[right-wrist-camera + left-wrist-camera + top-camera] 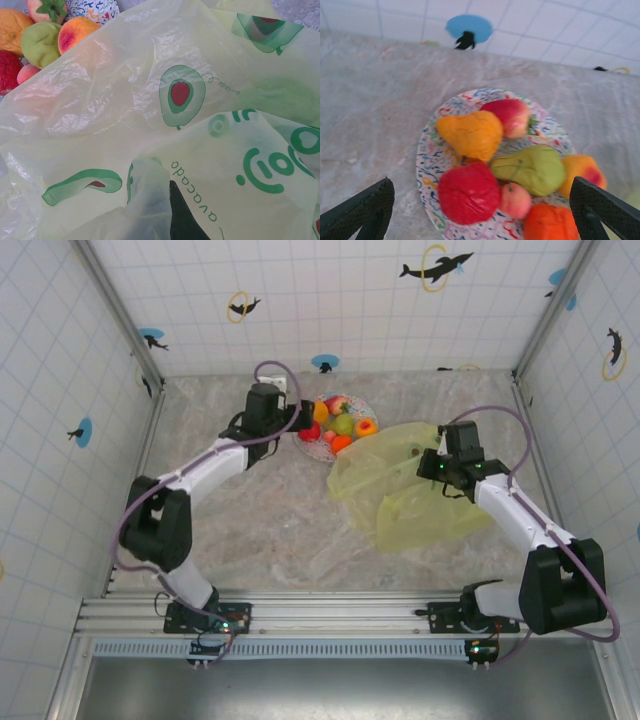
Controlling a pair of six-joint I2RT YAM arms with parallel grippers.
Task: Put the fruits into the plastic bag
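Note:
Several toy fruits lie on a round patterned plate [427,159]: a red one [468,192], a yellow-orange one [470,134], a green pear [532,169], a red-pink apple [507,116], a small pink one [515,200] and two orange ones at the right. My left gripper [481,200] hovers open over the plate's left side, its fingers [362,212] wide on either side of the red fruit and touching nothing. The yellow-green plastic bag [405,495] lies crumpled right of the plate [357,403]. My right gripper [167,187] is shut on a fold of the bag [150,100], with one black finger [182,220] showing through the plastic.
The bag's left edge lies against the plate's right side, and the fruits [41,44] peek over its top left corner. Tiled walls enclose the marbled table [250,520] on three sides. Bare surface lies in front of the plate and bag.

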